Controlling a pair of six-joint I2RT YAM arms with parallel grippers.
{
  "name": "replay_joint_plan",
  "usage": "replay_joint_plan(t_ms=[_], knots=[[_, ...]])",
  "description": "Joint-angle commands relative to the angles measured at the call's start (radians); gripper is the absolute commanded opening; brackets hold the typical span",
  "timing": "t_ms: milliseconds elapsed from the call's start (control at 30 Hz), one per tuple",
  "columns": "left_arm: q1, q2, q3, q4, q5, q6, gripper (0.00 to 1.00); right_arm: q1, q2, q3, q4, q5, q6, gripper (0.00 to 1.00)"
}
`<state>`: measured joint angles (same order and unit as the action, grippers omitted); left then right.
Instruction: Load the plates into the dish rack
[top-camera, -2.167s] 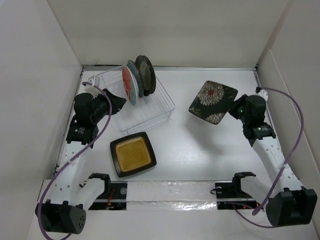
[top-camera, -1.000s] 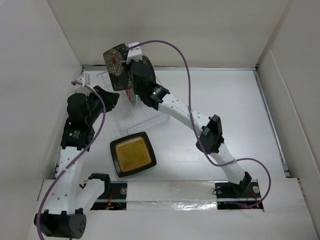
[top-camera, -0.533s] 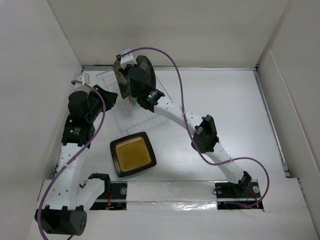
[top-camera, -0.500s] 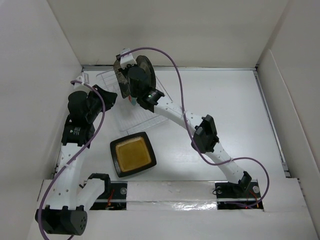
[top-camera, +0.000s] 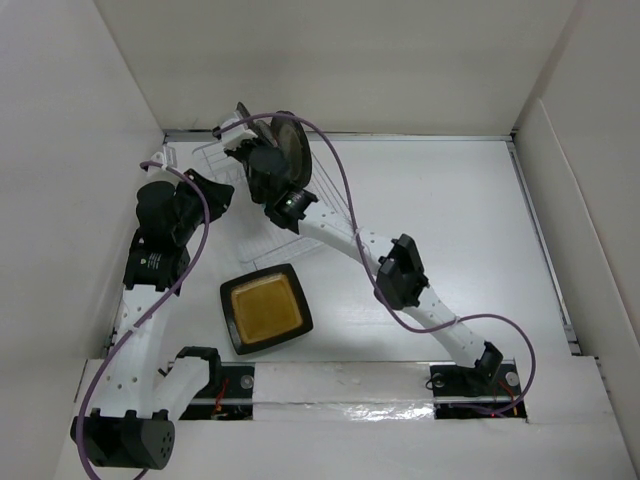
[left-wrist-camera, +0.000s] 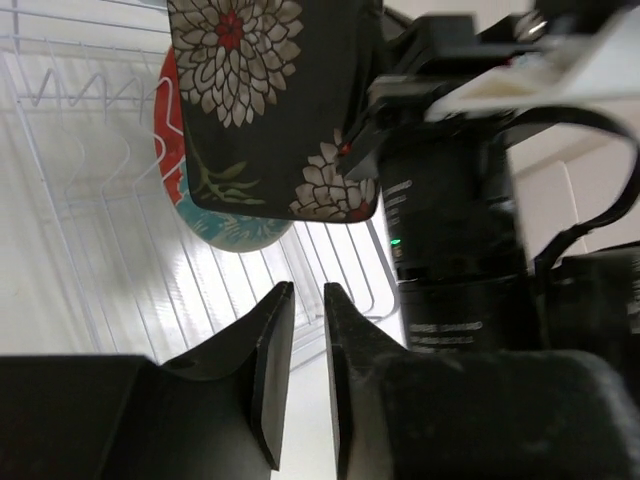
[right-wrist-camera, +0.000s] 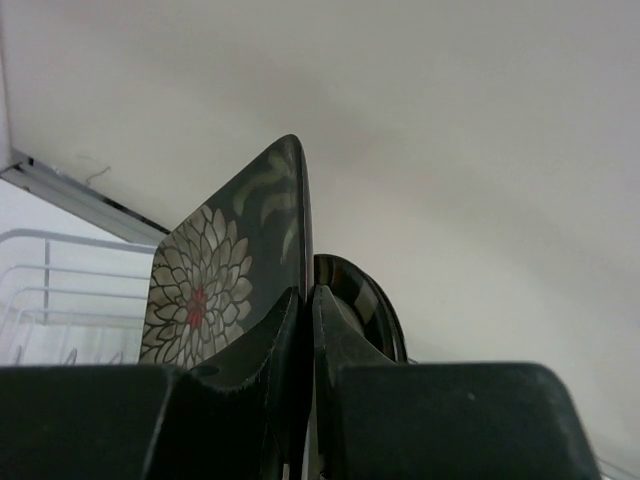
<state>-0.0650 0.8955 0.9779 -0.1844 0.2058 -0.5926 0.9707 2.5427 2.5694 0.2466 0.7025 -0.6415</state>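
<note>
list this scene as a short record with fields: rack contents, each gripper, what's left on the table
clear wire dish rack: holds round red-patterned plate, round teal plate, round black gold-rimmed plate, all on edge
right gripper: shut on edge of square black floral ceramic plate, held upright over the rack
left gripper: nearly closed, empty, near the rack
white table: square dark-brown plate with amber centre, lying flat
floral plate seated in rack: cannot tell
</note>
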Motion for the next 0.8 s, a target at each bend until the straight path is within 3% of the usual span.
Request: replay_joint_plan(t_ms=[0,100,567,633,767], knots=[[0.004,0.008,0.039,0.008,-0.066,-0.035,0.17,0.002,0.020,0.077,0.212,-0.014,-0.168,0.00],[0.004,0.014,0.056,-0.021,-0.101,-0.064,0.40,0.002,0.054,0.084,0.243,-0.012,-0.231,0.00],[0.004,0.037,0.082,-0.052,-0.184,-0.102,0.37,0.002,0.077,0.008,0.217,-0.028,-0.055,0.00],[0.004,0.042,0.077,-0.049,-0.183,-0.107,0.36,0.002,0.070,-0.018,0.229,0.003,-0.009,0.06],[0.004,0.045,0.068,-0.040,-0.171,-0.111,0.35,0.013,0.042,-0.098,0.276,0.052,0.075,0.39]])
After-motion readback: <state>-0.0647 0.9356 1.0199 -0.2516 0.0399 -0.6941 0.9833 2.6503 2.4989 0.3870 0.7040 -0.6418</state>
